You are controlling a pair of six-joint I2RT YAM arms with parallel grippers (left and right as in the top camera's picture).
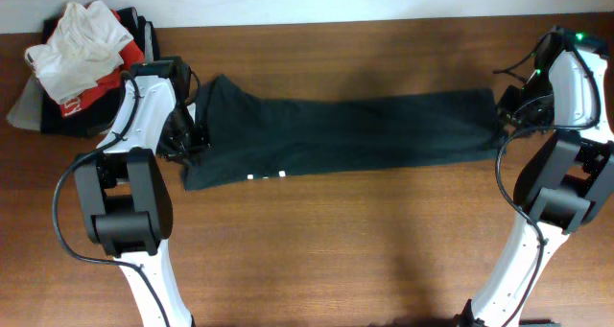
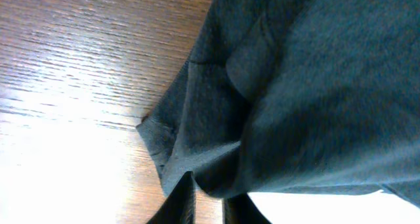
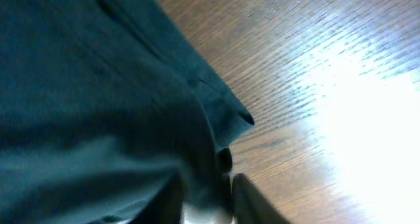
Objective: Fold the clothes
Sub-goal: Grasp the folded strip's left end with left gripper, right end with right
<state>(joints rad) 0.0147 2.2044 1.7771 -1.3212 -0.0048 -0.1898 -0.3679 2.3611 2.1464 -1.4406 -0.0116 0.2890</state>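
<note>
I had two pincers at work and one charcoal-black T-shirt (image 1: 355, 130) between them. It lay on the wooden table (image 1: 336, 260) as a single long band running across from side to side. Along its near edge I counted three small white bits of print (image 1: 269, 176); the rest of the lettering was folded out of sight.

My left pincer (image 1: 182, 135) sat at the shirt's left end, low over the cloth. In its wrist view both of its fingers (image 2: 178, 204) stood a narrow way apart with a fold of the dark cloth running down between them. I could not tell whether they pinched that fold or only flanked it.

My right pincer (image 1: 504, 116) sat at the shirt's right end. There too I saw two fingers (image 3: 252, 201), a little apart, with the hemmed corner of the shirt between them, and again I could not tell whether they gripped it.

At the far left corner lay one heap: one white garment (image 1: 77, 44) on top, one red garment (image 1: 96, 89) under it, and dark cloth (image 1: 58, 121) beneath both, well apart from my shirt.
</note>
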